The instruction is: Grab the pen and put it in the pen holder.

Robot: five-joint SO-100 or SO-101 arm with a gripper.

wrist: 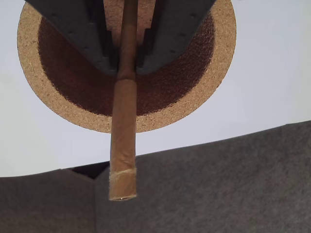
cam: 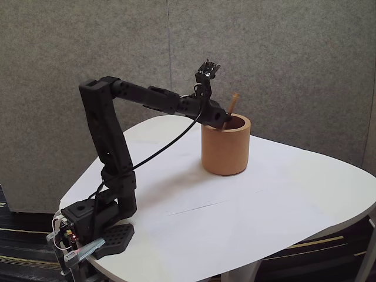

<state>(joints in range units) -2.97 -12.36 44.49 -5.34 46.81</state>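
The tan-orange pen holder [cam: 226, 154] stands upright on the white table [cam: 264, 200]. My gripper [cam: 222, 121] hangs at the cup's near rim, shut on the light-brown pen [cam: 232, 103], whose upper end sticks up above the rim, tilted. In the wrist view the gripper [wrist: 127, 70] has its dark fingers [wrist: 82, 34] pressed on both sides of the pen [wrist: 122, 145]. The pen's thicker end points at the camera. Behind it the holder's rim [wrist: 223, 48] rings a dark brown inside. The pen's lower end is hidden inside the cup.
A black cable [cam: 158, 151] loops from the arm's wrist down to its base [cam: 97, 226] at the table's left front edge. A grey felt wall [cam: 282, 53] stands close behind the table. Bare tabletop lies to the right of and in front of the cup.
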